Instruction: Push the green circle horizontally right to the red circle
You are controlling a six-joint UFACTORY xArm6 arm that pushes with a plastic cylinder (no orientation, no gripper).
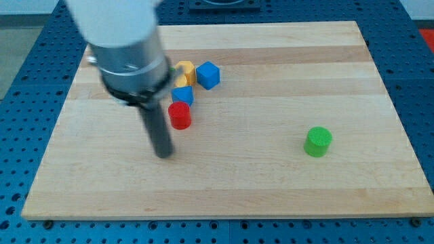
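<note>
A pale wooden desk [271, 183] lies on a blue perforated base [420, 81], seen from the one camera. The green circle [317, 141], a short cylinder, stands alone on the view's right half of the desk, a little below mid-height and well apart from every other block. The red circle [180, 115], also a short cylinder, stands far to its left, left of the desk's centre and slightly higher in the view. Just above the red circle, touching or nearly touching it, sits a blue block [182, 95] whose shape is hard to make out. Up and to the right of that one is a blue cube [208, 74], and beside the cube on its left a yellow block [185, 72], partly hidden by the arm. My tip [163, 154] rests on the desk just left of and below the red circle, near it but apart, and far from the green circle. The rod rises from there into the wide grey and black body of the arm [125, 41], which covers the view's upper left. There is no gripper on this arm, only the rod, so nothing is held
</note>
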